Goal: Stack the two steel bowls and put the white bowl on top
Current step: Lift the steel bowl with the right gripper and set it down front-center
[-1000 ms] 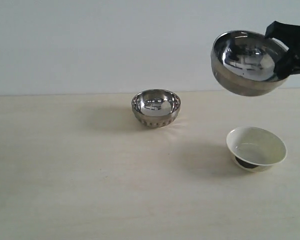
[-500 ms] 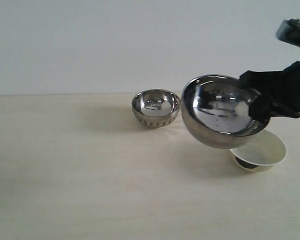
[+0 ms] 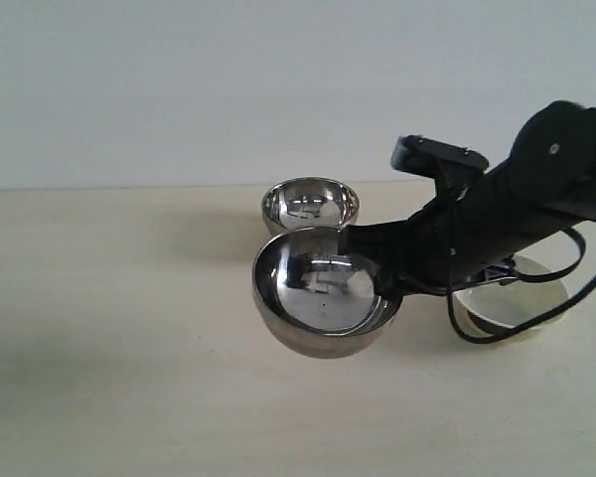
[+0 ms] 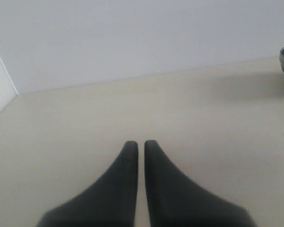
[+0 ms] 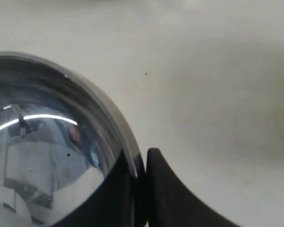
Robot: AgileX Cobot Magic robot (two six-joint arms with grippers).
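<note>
2 steel bowls — front steel bowl (image 3: 323, 298), back steel bowl (image 3: 311, 203) | 1 white bowl (image 3: 529, 298) | right gripper (image 3: 377, 283) pinches front steel bowl's rim, arm stretched toward the middle | left gripper (image 4: 140, 151) — fingers pressed together, holding nothing

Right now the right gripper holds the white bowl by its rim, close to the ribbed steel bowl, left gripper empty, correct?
Not quite: the right gripper holds the smooth steel bowl by its rim. The exterior view shows the white bowl sitting apart on the table. The ribbed steel bowl is close, and the left gripper holds nothing.
</note>
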